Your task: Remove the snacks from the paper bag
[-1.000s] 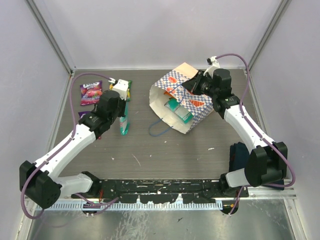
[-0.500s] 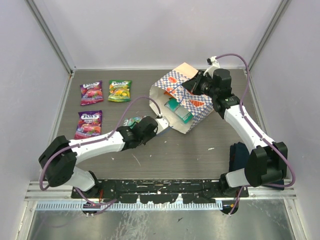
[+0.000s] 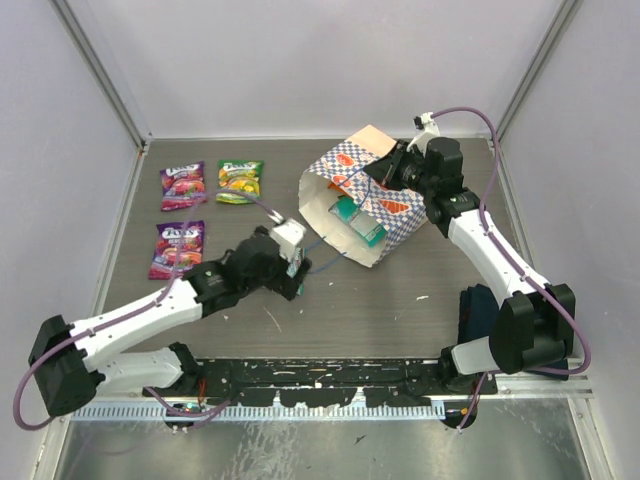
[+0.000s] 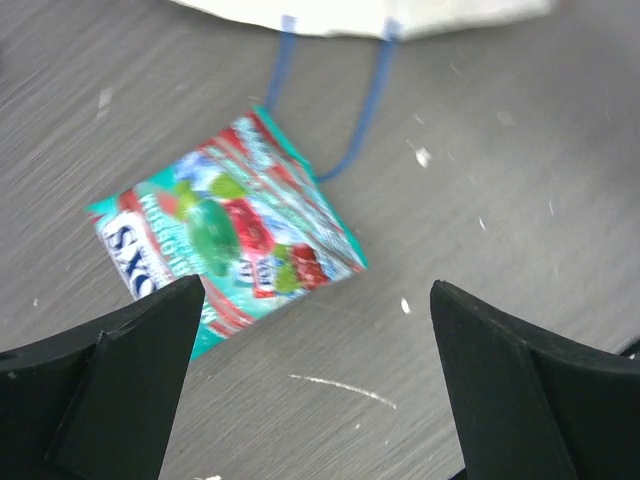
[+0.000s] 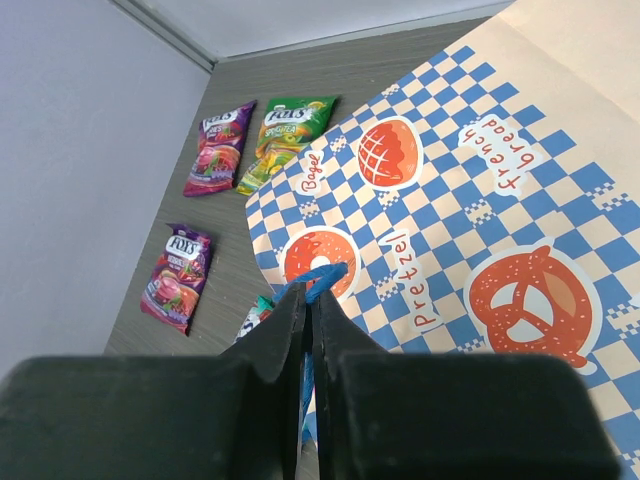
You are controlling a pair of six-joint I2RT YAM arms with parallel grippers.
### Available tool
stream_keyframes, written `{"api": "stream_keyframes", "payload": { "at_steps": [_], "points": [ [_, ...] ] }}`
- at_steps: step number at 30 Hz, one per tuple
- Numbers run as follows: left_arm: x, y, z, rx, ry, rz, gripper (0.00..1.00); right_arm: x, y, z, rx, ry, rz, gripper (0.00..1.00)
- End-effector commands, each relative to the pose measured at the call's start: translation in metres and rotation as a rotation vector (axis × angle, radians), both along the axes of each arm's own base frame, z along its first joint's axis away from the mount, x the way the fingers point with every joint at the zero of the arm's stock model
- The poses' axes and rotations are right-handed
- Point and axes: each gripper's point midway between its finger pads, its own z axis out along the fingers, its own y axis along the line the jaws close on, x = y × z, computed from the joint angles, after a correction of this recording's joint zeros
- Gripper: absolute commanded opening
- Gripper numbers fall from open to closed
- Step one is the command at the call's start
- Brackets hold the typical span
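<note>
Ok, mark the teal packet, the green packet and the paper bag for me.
teal packet (image 4: 225, 235), left wrist view, middle of its printed face.
green packet (image 3: 240, 181), top view, centre of the wrapper.
paper bag (image 5: 450, 215), right wrist view, checkered side panel.

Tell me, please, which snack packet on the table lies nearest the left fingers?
The teal packet, below the open left fingers; the two purple packets and the green packet lie far off.

Bag (image 3: 398, 208) mouth open — cord loop (image 4: 366, 108) before it
</note>
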Motion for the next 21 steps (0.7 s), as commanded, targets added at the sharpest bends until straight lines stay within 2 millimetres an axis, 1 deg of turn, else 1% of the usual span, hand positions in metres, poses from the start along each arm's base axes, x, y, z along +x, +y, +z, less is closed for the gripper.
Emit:
{"api": "stream_keyframes", "payload": {
  "at_steps": [1,3,5,6,8,11,13,15,18,21],
  "points": [
    [0.039,0.033,0.027,-0.295,0.077,0.427,0.98,0.003,0.000,0.028,0.023,-0.084,-0.002,0.01],
    [0.042,0.046,0.020,-0.377,0.142,0.584,0.98,0.003,-0.001,0.027,0.022,-0.080,-0.003,0.01],
    [0.042,0.050,0.011,-0.424,0.170,0.672,0.98,0.003,-0.002,0.027,0.019,-0.079,-0.008,0.01],
    [0.040,0.053,-0.002,-0.431,0.189,0.705,0.98,0.003,-0.002,0.027,0.019,-0.075,-0.010,0.01],
    [0.039,0.052,-0.018,-0.463,0.213,0.749,0.98,0.004,-0.003,0.025,0.013,-0.065,-0.016,0.01],
    [0.043,0.055,-0.041,-0.467,0.239,0.814,0.98,0.004,-0.006,0.024,0.001,-0.058,-0.031,0.01],
    [0.047,0.053,-0.055,-0.458,0.265,0.840,0.98,0.003,-0.008,0.026,0.000,-0.064,-0.029,0.01],
    [0.054,0.048,-0.064,-0.460,0.283,0.847,0.98,0.002,-0.010,0.026,0.029,-0.052,-0.003,0.01],
    [0.063,0.047,-0.085,-0.417,0.325,0.866,0.98,0.004,-0.023,0.023,0.069,-0.029,-0.018,0.01],
    [0.074,0.051,-0.098,-0.384,0.357,0.879,0.98,0.008,-0.044,0.019,0.071,-0.015,-0.070,0.01]
  ]
}}
